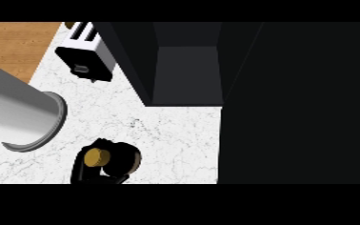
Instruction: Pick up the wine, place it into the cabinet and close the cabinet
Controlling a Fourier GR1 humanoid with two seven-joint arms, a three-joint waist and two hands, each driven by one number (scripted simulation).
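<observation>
Where the white marbled surface (175, 133) meets the view's lower edge, the wine bottle (97, 157) is held tilted, its cap to the left. It is seen from above as a round gold cap beside a dark, brown-tinged body. The left hand (83, 168) is at the bottle, and its black fingers (105, 179) curl round the bottle's left and near sides, holding it; much of the glass is hidden by them. A broad grey cylinder (25, 112) comes in from the left edge above the hand, ending in a flared rim. The right hand shows nowhere. The cabinet (186, 71) stands at the back of the surface, well apart from the bottle, and it is open. Its compartment shows only dark grey inner walls and a paler grey floor, and the bottle is outside it. The cabinet's door (288, 105) fills the right side of the view as one large black panel, covering the surface there. At the back left, just beside the cabinet's left wall, a black and silver toaster (85, 52) sits with its dark slots facing up; what is in them cannot be told. A strip of brown wood (25, 43) lies beyond the surface's left corner.
</observation>
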